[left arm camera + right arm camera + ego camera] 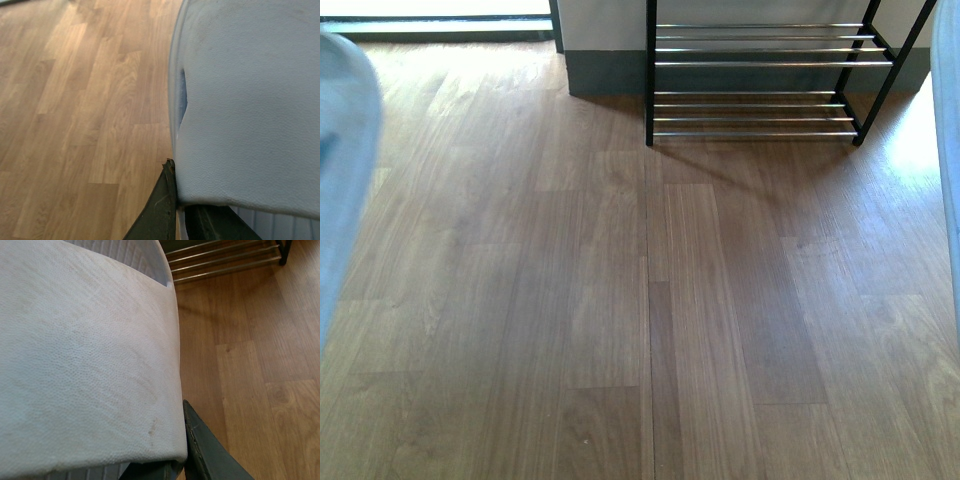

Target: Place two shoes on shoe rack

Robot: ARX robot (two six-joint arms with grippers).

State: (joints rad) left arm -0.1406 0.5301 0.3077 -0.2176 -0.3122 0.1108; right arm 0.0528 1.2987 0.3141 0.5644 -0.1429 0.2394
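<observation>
Left gripper (186, 212) clamped on left shoe (250, 100), only one dark finger (159, 210) clear. Right gripper (186, 462) likewise clamped on right shoe (85, 355). Both shoes held up off floor (620, 300). Shoe rack (760, 62) ahead at floor's far right edge, rods crosswise, right arm nearer. Shoes fill wrist views; toe direction and opposing fingers hidden.

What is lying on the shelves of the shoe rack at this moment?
Nothing lies on the two shelves of the shoe rack that show; only the wall and floor appear between the rods. Higher shelves are cut off at the picture's edge, so they cannot be checked.
</observation>
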